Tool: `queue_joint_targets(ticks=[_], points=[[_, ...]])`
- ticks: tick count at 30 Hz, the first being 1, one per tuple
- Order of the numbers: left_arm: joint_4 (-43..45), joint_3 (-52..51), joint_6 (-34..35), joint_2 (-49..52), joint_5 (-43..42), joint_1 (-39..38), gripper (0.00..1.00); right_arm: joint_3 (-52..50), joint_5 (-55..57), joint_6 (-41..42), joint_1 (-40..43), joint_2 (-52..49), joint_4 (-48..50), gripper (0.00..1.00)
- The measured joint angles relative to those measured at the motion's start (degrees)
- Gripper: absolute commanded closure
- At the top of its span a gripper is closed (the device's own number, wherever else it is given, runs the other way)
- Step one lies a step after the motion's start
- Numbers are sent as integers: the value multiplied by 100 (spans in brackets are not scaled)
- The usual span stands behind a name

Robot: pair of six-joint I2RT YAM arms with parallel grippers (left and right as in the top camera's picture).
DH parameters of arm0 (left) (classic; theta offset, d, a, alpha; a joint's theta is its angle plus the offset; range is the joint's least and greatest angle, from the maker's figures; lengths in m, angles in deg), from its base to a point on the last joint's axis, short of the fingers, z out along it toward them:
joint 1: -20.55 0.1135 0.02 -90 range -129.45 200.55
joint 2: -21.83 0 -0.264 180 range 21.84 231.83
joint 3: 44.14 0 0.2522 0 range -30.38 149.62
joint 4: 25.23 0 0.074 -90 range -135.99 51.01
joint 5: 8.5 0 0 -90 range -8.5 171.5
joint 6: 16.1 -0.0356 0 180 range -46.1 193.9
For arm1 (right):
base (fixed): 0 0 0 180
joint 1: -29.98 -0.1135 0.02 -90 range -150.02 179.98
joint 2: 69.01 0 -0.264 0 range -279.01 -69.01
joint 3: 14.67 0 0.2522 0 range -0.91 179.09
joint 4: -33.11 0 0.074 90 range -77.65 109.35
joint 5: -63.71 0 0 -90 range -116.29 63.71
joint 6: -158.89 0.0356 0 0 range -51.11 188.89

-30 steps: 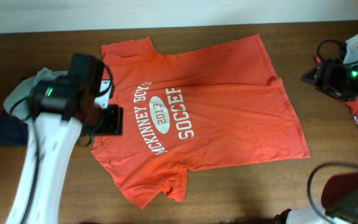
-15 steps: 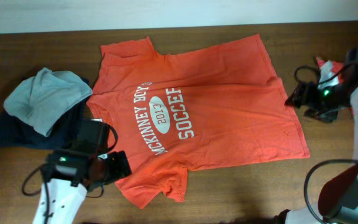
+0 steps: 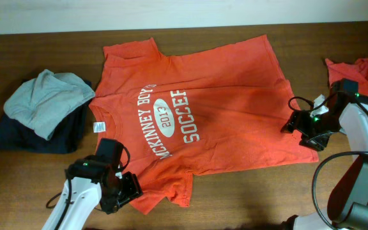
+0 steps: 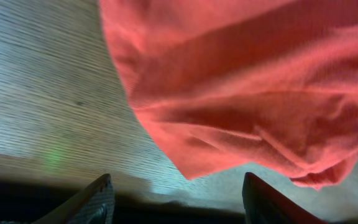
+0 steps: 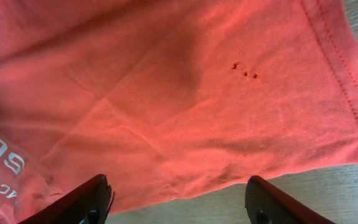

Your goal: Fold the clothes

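Overhead view, with both wrist views: you had two orange-red T-shirts before you on one wooden table (image 3: 248,198). The first T-shirt (image 3: 235,121) lay spread flat at the table's centre, print side up. Its white lettering (image 3: 171,121) read "McKinney Boyd 2013 Soccer", and one white neck tag (image 3: 98,126) showed at the collar on the left. The second T-shirt (image 3: 363,67) lay bunched at the right edge, only partly in frame. Two other garments sat stacked at the left, just beside the spread shirt's collar: one grey garment (image 3: 46,99) atop one dark navy garment (image 3: 37,137). Your two grippers each stood at an edge of the spread shirt. The left gripper (image 3: 130,191) sat at the lower sleeve; in the left wrist view its two fingers (image 4: 98,199) stood wide apart, with bare wood between them and the sleeve's pointed corner just beyond. The right gripper (image 3: 291,123) sat at the hem on the right, its two fingers likewise wide apart over the fabric, gripping nothing. Three small dark specks (image 5: 244,73) marked the cloth near that hem.
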Motion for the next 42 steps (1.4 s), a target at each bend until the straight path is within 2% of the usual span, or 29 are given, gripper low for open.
queue_joint_targets(ticks=[4,8,15,21,23,24,27,30,34,42], points=[[35,-42,-2,31,-188,-446,35,0,26,15,0,0,52,25],[439,-210,42,37,-229,-1099,35,0,46,37,0,0,74,25],[940,-597,114,363,-251,-1209,36,0,46,85,0,0,136,25],[1272,-522,181,927,-319,-1379,36,0,48,105,0,0,133,25],[1333,-417,262,1167,-446,-1419,44,-2,48,105,0,0,133,25],[1405,-369,291,1281,-570,-1423,55,-2,48,107,0,0,133,25],[1585,-313,326,1517,-940,-1432,80,-2,63,105,0,0,133,25],[1694,-343,256,1550,-1104,-1436,86,-2,68,107,0,0,140,25],[1574,-356,249,1462,-984,-1453,89,-2,68,107,0,0,136,25],[63,7,208,264,-76,-1464,92,-2,479,278,0,0,116,25]])
